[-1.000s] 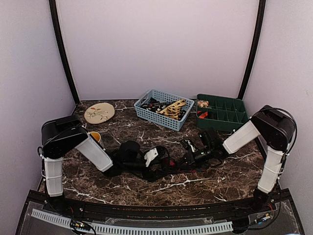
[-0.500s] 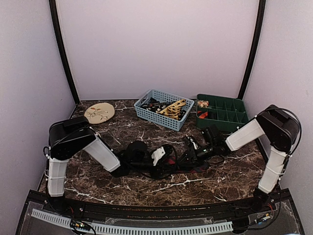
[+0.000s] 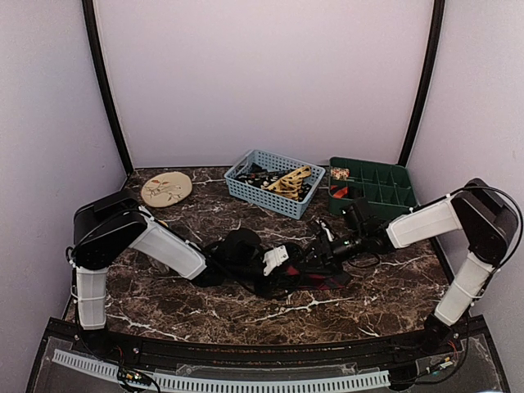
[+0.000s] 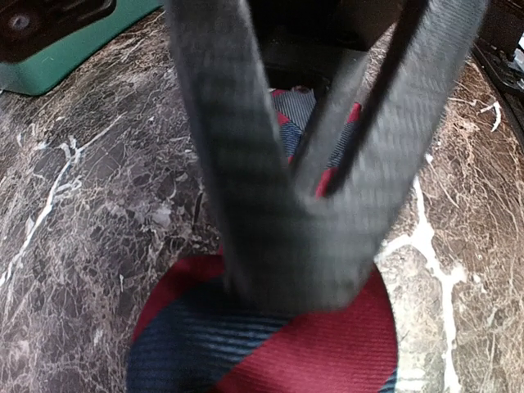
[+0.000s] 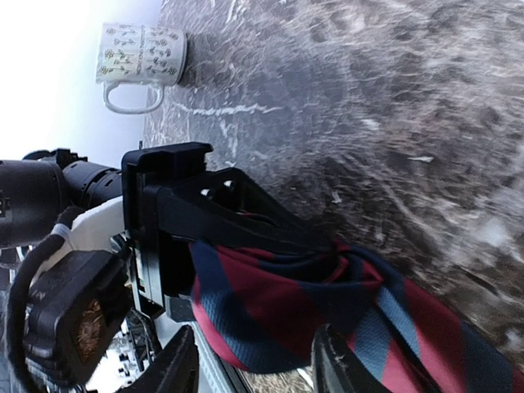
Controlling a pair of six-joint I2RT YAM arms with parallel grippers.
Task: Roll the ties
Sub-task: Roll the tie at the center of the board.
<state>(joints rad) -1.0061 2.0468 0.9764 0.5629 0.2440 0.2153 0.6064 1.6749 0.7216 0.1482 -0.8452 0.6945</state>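
Observation:
A dark blue tie with red diagonal stripes (image 3: 321,282) lies bunched on the marble table (image 3: 246,315) at centre. In the left wrist view its folded end (image 4: 270,344) sits under my grey fingers (image 4: 237,164), which meet on the fabric. My left gripper (image 3: 286,262) is shut on the tie. The right wrist view shows the tie (image 5: 278,295) looped out of the left gripper's black jaws. My right gripper (image 5: 254,368) stands open, its fingertips (image 5: 176,364) on either side of the loop and apart from it. From above, the right gripper (image 3: 321,250) faces the left one closely.
A blue basket (image 3: 246,190) with more ties stands at the back centre, and a green compartment tray (image 3: 385,205) at the back right. A round tan patterned disc (image 3: 166,188) lies at the back left. A patterned mug (image 5: 143,57) stands upright beyond the left arm.
My left arm has reached right and its jaws have shut on the tie. The right gripper has opened from shut, and its arm has risen.

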